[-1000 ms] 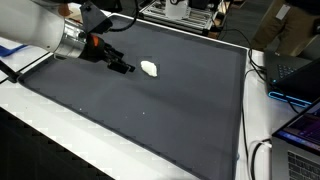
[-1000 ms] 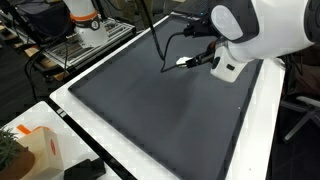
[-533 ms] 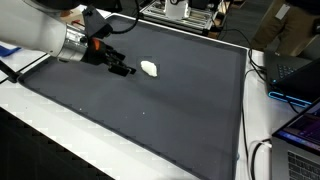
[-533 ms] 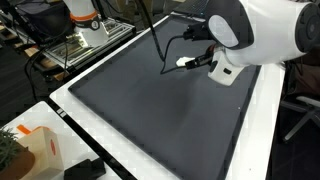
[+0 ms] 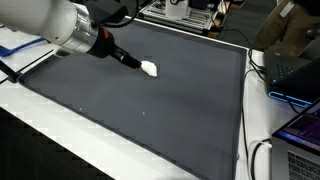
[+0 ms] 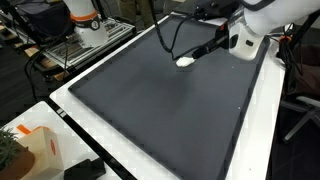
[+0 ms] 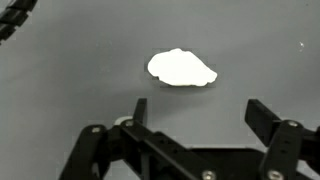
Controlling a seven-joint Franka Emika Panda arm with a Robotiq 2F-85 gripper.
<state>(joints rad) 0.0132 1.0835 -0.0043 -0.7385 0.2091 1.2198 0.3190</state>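
A small white lump point(image 7: 181, 68) lies on the dark grey mat point(image 7: 60, 90). It shows too in both exterior views point(image 5: 149, 69) point(image 6: 185, 61). My gripper point(image 7: 198, 110) hovers just short of it, jaws wide apart, with only bare mat between the fingers. In an exterior view the gripper point(image 5: 133, 62) points down at the lump from the left, fingertips close beside it. In an exterior view the gripper point(image 6: 203, 52) reaches in from the right, and the white arm rises out of frame.
The mat point(image 5: 150, 110) covers a white table point(image 5: 40, 135). A laptop point(image 5: 290, 75) and cables stand at the right edge. An orange and white box point(image 6: 30, 150) sits near the front corner. A black cable point(image 6: 165, 45) trails over the mat's far end.
The arm has moved only slightly; the gripper tips are still close to the white lump. The jaws stayed wide apart.
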